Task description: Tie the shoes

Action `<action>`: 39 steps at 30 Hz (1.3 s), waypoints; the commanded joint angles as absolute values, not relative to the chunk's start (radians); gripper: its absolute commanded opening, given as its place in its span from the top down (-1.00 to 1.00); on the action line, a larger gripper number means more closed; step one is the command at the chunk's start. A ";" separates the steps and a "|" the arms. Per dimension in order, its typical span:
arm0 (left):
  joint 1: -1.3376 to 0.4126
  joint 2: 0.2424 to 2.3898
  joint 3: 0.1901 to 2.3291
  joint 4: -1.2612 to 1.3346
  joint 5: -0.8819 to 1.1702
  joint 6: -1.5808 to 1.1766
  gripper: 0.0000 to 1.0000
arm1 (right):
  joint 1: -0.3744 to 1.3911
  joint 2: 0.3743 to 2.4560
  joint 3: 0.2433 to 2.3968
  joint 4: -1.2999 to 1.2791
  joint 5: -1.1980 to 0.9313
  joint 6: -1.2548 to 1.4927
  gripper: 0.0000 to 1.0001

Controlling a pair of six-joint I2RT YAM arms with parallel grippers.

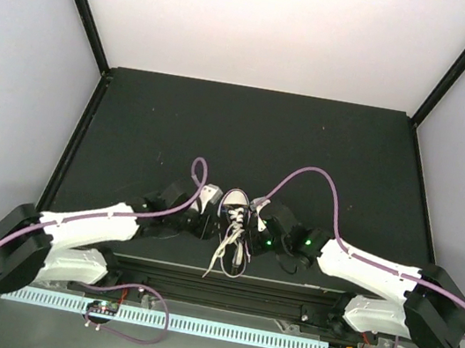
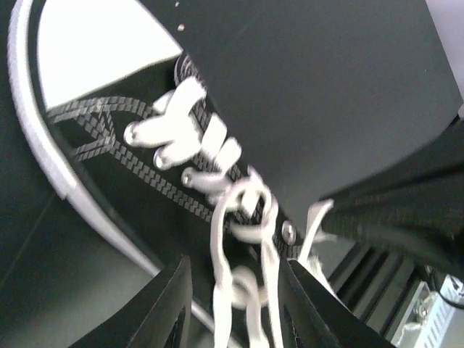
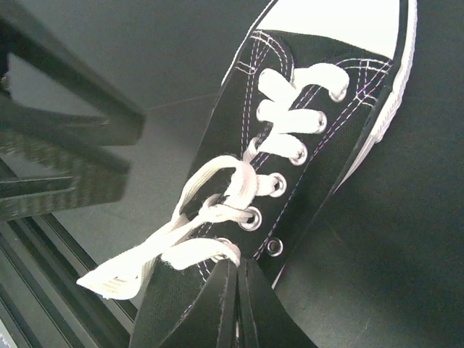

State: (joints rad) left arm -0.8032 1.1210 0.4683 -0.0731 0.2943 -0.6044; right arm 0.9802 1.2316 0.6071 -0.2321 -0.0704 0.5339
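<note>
A small black sneaker point(image 1: 235, 219) with a white toe cap stands between my two grippers, toe pointing away. Its white laces point(image 1: 220, 257) trail toward the near edge. My left gripper point(image 1: 210, 215) is at the shoe's left side. In the left wrist view it point(image 2: 235, 290) is open, with loose lace strands point(image 2: 221, 268) hanging between its fingers point(image 2: 163, 304). My right gripper point(image 1: 256, 223) is at the shoe's right side. In the right wrist view it point(image 3: 239, 272) is shut over the shoe's opening, and a lace loop point(image 3: 196, 250) runs into its tips. The shoe point(image 3: 319, 138) fills that view.
The shoe stands on a black mat point(image 1: 248, 132) near a black rail point(image 1: 223, 284) at the front edge. Purple cables point(image 1: 321, 178) arch over both arms. A white slotted strip point(image 1: 190, 323) runs below the rail. White walls enclose the sides and back.
</note>
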 commanded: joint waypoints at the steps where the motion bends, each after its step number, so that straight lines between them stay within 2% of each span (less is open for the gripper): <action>1: -0.788 1.251 0.568 -0.021 0.364 -0.577 0.34 | 0.974 1.216 0.599 -0.213 -0.079 0.543 0.97; 6: -0.786 1.337 0.593 -0.002 0.367 -0.578 0.40 | 0.974 1.214 0.598 -0.206 -0.083 0.551 0.97; 19: -0.785 1.398 0.578 0.054 0.406 -0.591 0.58 | 0.974 1.212 0.592 -0.201 -0.088 0.551 0.97; 25: -0.785 1.411 0.580 0.064 0.409 -0.601 0.97 | 0.974 1.206 0.598 -0.212 -0.072 0.555 0.97; 33: -0.787 1.234 0.497 0.175 0.317 -0.663 0.97 | 0.974 1.196 0.644 -0.225 -0.066 0.512 0.95; 39: -0.787 1.248 0.498 0.151 0.324 -0.654 0.97 | 0.974 1.266 0.697 -0.187 -0.091 0.499 0.95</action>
State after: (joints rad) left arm -0.7910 1.2392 0.5022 0.1177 0.3412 -0.6411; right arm 0.9802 1.2266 0.6476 -0.2291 -0.0826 0.5205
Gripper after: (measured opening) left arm 0.017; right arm 0.025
